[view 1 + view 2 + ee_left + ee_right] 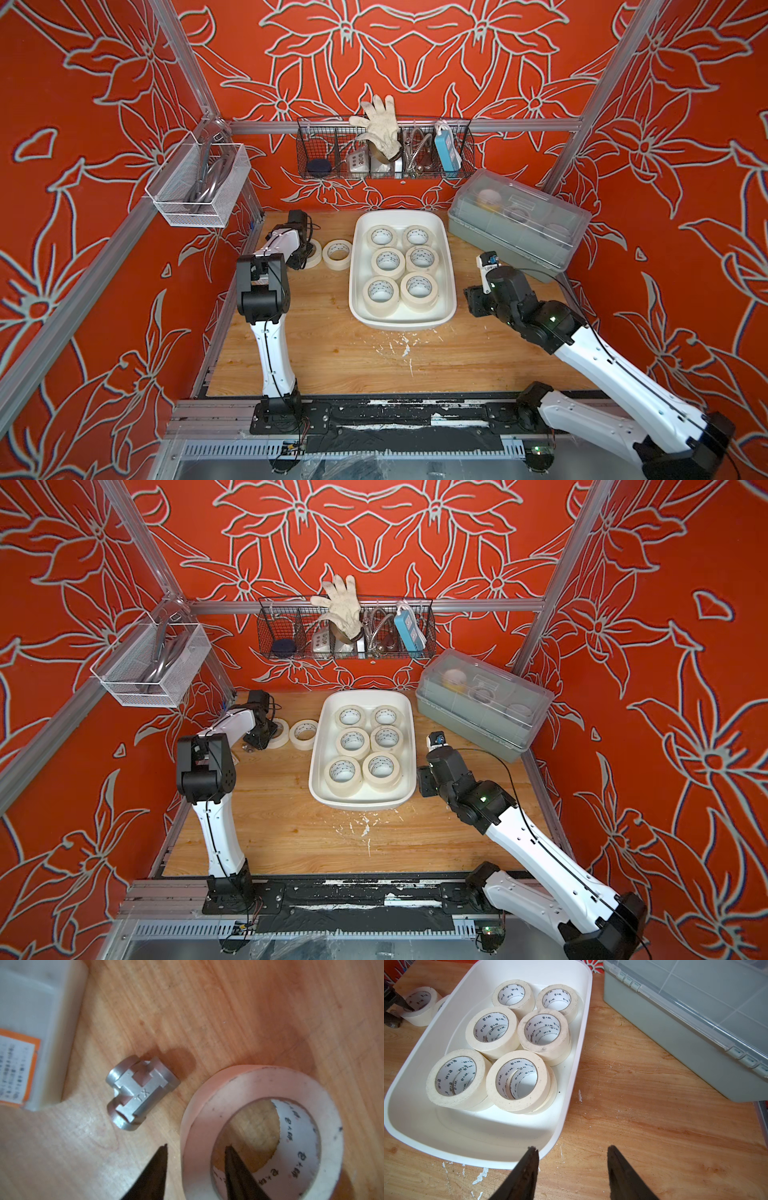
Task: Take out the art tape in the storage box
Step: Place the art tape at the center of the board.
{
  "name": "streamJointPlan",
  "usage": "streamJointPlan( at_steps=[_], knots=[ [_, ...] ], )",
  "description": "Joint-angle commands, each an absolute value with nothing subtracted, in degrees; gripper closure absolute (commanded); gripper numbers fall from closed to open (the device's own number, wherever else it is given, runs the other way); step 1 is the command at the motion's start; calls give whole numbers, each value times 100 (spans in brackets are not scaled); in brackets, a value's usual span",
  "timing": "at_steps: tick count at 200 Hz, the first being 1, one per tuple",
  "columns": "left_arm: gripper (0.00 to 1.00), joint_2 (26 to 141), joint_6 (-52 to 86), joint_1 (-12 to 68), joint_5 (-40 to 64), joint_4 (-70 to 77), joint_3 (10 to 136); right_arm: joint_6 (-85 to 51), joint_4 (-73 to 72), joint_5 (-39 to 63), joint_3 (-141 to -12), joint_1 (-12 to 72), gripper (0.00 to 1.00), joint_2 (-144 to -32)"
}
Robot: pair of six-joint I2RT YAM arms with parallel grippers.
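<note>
Six stacks of art tape (517,1105) sit in the storage box (399,318), two columns of three, and at least some stacks are two rolls high. The box is mid-counter (332,353), toward the back.

Two more rolls lie flat on the counter, out of the box on its left. One loose roll (337,266) is just beside the box wall. The outer roll (259,1084) is past it and partly hidden by the left arm in both top views.

Left gripper (196,1148) is low over the outer roll with its jaws spread. One finger is inside the core, the other outside the ring, so the roll wall sits between them. There is a gap on both sides, so no pinch on it. A small grey metal tee fitting (141,1093) stamped "TX" lies on the counter near that roll, not touching it. A white item with an orange label (31,1043) is off to one side, too blurred to identify.

Right gripper (572,1148) hangs over bare counter at the box's near right corner. Its jaws are spread with nothing between them, and one fingertip overlaps the box rim in the wrist view. The grey-green lidded box (519,245) sits at the back right, apart from the storage box.
</note>
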State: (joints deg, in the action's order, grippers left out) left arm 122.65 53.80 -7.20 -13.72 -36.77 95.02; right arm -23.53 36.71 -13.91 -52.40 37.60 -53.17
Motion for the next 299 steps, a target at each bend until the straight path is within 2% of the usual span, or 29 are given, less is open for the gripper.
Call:
streamJointPlan(
  at_steps=[1, 12, 37, 52, 62, 91, 143, 203, 263, 299],
  knots=[
    [43, 11961, 5195, -756, -1278, -3986, 9644, -2435, 3830, -1371, -5343, 3727, 43, -5146],
    [42, 11859, 5088, -756, -1232, -4034, 9666, -2426, 3819, -1378, -5353, 3727, 43, -5072],
    [31, 11526, 4876, -756, -1101, -4030, 9519, -2441, 3771, -1403, -5359, 3726, 43, -4942],
    [14, 11324, 4676, -747, -875, -4013, 9413, -2457, 3745, -1388, -5378, 3727, 43, -4915],
    [7, 11252, 4450, -748, -574, -4011, 9397, -2446, 3720, -1360, -5385, 3727, 43, -4924],
    [1, 10965, 3927, -619, -430, -4460, 9455, -2473, 3752, -1213, -5490, 3727, 43, -5027],
    [1, 9930, 3503, 298, -711, -4702, 8823, -2778, 3575, -800, -5520, 3731, 41, -5311],
    [1, 8438, 3108, 1260, -450, -4552, 7706, -3092, 3132, -536, -5684, 3683, 36, -5972],
    [1, 7099, 3067, 1662, -15, -4525, 6755, -3045, 2980, -307, -6430, 3503, 26, -7176],
    [1, 6680, 3029, 1662, 35, -4613, 6671, -3394, 2989, -140, -6950, 3359, 24, -7975]
  ],
)
